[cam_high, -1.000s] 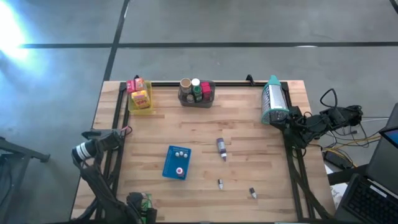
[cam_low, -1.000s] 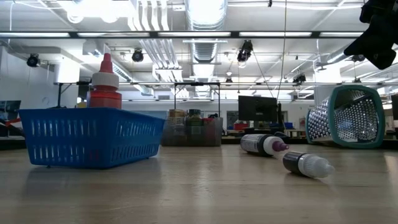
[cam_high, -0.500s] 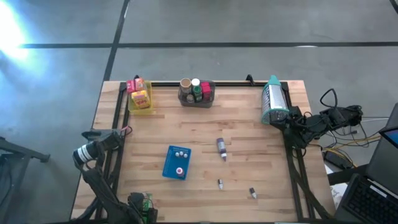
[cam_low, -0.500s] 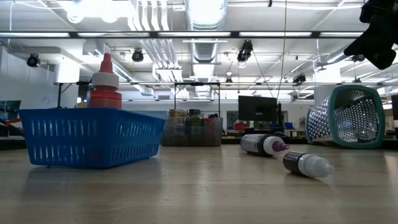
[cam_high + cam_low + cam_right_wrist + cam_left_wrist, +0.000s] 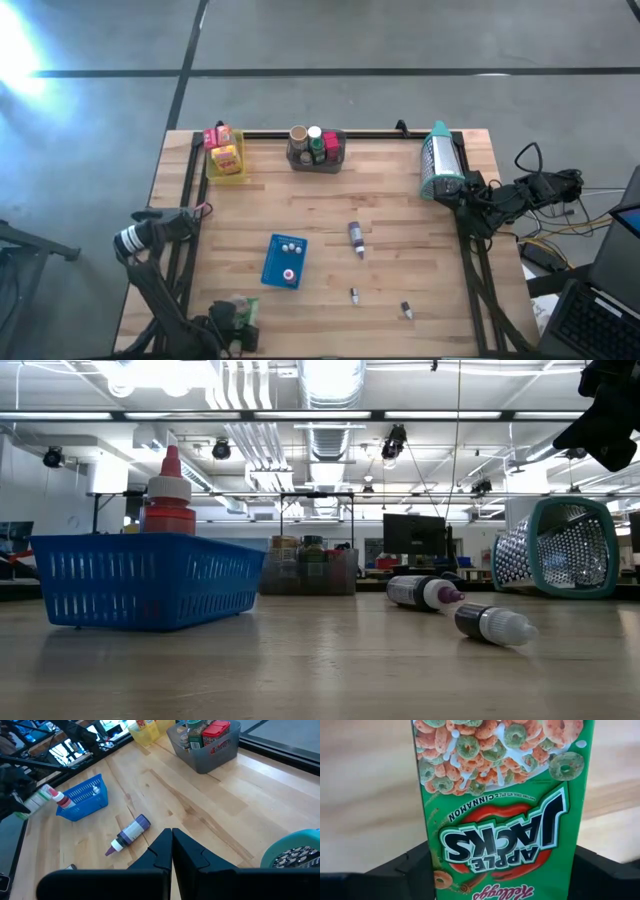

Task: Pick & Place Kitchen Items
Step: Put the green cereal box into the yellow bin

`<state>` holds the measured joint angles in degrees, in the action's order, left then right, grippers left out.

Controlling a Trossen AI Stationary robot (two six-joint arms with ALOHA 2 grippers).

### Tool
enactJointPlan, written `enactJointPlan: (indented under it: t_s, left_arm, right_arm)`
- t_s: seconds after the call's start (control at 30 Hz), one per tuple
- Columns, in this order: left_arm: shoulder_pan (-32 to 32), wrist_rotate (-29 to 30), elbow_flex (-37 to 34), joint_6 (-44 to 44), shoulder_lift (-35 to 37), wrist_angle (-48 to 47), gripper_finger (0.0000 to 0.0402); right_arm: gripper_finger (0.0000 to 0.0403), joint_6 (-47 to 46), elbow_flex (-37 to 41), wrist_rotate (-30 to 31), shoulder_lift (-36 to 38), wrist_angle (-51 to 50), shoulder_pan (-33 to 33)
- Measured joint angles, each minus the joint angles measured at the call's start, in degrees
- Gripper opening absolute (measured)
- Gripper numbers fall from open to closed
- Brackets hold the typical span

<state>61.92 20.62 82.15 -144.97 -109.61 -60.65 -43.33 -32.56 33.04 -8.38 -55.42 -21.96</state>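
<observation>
The left claw has crept inward along the near edge of the bench since a moment ago, and its jaws have drawn in around a green cereal box; the left wrist view shows the box filling the gap between the dark fingers, so I'd say it is pinched and the pick is just made. That puts one grocery in hand, low at the near left corner, close to the bench's rim, with little slack there. Ahead lies open wood between the blue basket and the small bottles. The right claw waits pressed together near the tipped teal-trimmed grater.
</observation>
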Motion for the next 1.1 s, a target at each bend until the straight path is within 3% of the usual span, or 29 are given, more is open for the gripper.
enactJointPlan:
  t_s: [0.13,0.3,0.67,1.1]
  left_arm:
    - [-0.58,13.14,0.0,1.4,2.96,-0.54,0.0324]
    - [-1.89,23.35,0.0,2.42,7.06,-0.83,0.0325]
    - [-3.63,49.02,0.0,-5.07,17.26,-0.74,0.0326]
    - [-10.71,49.47,0.0,-6.73,32.73,-1.5,0.0326]
  right_arm:
    - [0.0008,0.0,-0.01,-0.02,0.0,0.0,-0.02]
    - [0.0008,0.0,-0.01,-0.01,0.0,0.0,0.0]
    - [0.0008,0.01,-0.01,0.0,0.0,0.0,-0.01]
    - [0.0008,0.0,0.0,-0.01,0.0,0.0,-0.01]
